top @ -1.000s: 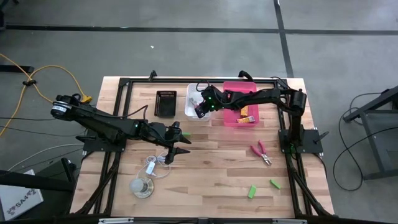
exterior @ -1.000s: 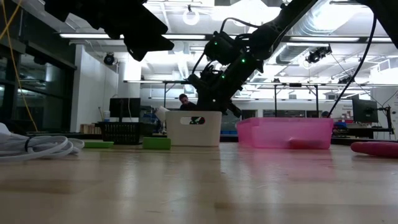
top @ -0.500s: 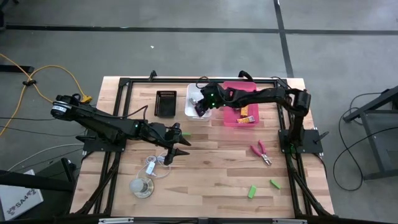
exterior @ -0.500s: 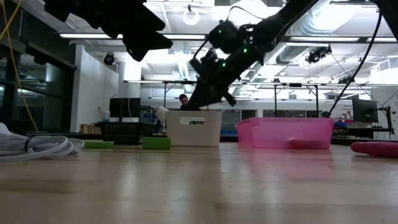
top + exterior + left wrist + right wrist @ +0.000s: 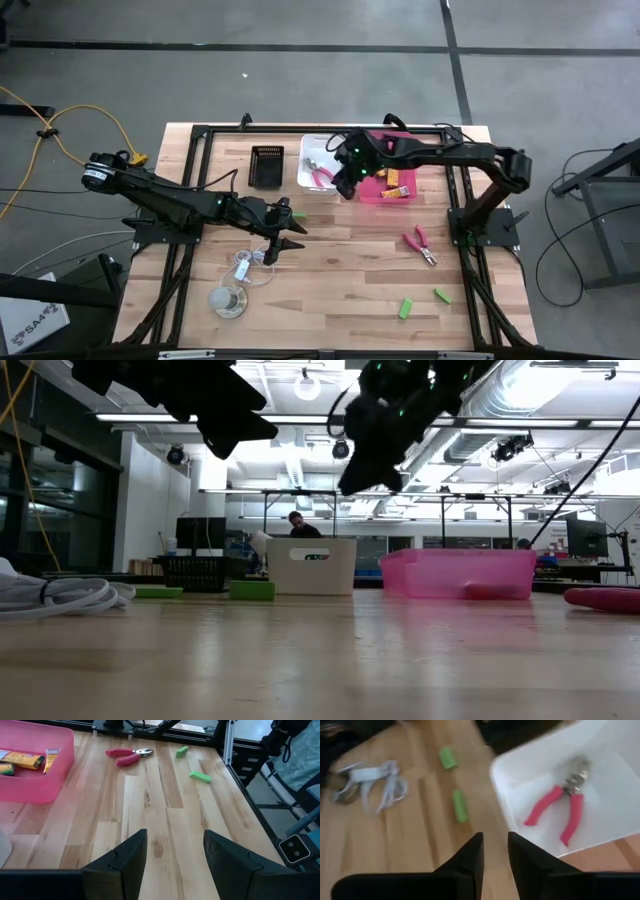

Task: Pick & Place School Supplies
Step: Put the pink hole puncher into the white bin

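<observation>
My right gripper (image 5: 345,187) hung empty, fingers nearly together, beside the white bin (image 5: 304,176) holding the pink pliers (image 5: 321,177); next I needed the other pliers (image 5: 420,244).

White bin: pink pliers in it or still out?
In. One pair of pink-handled pliers lies on the floor of the white bin, free of the right gripper. A second pair lies on the table.
</observation>
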